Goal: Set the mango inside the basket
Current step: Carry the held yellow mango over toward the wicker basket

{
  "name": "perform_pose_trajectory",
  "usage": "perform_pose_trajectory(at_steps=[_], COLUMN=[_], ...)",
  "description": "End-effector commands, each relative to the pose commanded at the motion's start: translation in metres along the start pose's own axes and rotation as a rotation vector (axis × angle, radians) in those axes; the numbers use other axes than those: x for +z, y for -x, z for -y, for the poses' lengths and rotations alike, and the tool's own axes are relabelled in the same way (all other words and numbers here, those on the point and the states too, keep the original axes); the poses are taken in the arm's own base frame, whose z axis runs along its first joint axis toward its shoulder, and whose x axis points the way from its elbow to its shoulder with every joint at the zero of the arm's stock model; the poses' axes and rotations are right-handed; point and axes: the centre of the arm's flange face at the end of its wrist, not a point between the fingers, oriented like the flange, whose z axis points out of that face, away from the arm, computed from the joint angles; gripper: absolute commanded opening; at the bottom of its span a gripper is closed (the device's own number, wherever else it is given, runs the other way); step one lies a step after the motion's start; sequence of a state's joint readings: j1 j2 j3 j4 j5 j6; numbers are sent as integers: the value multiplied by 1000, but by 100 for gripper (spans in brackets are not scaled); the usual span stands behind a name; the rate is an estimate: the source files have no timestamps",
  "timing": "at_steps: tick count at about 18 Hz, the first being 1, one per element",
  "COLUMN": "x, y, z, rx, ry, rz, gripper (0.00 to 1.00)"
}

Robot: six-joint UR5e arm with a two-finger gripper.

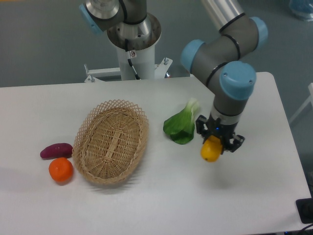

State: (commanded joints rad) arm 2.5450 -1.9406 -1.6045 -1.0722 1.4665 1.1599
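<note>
Yellow-orange mango (211,150) held in the gripper (217,141), clamped between the black fingers and hanging clear above the white worktop (195,196). Only the lower part of the fruit seen; upper end hidden inside the gripper. Finger pads themselves too dark and small to make out singly.

Grey arm (222,49) with pale blue joint caps reached in from the top edge, upper link cut off by the frame. Bent down at the elbow, wrist pointed straight downward, gripper aimed at the worktop. Positioned right of centre, just beside the green leafy vegetable (182,125), which lay flat with its pale stalk toward the back. Mango's left side close to the leaf's right edge as seen from this angle; the two not touching.

Tan woven basket (111,142) sat well apart to the left of the mango, oval, lattice rim open, lying slantwise. Nothing seen inside but its own weave. Purple sweet potato (56,150) lay near the basket's left rim, round orange fruit (60,169) just in front of it, close to the rim as well; contact between the two hard to judge.

White pedestal (134,49) of the arm's base stood behind the worktop, top cut off. Dark object (305,210) clipped at the lower right corner, unidentifiable.
</note>
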Motion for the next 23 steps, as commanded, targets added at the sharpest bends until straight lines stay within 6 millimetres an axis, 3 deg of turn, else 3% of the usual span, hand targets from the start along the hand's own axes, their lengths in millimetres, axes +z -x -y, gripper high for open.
perform_pose_trajectory(at_steps=[6,11,15,23], x=[1,8,23,59], y=[-69,-103,-126,-223], z=[35,62,76,99], rx=[65,114,110,213], ry=[9,10,25,132], rz=[-27,-41,-62,-100], gripper=[43,43,43,43])
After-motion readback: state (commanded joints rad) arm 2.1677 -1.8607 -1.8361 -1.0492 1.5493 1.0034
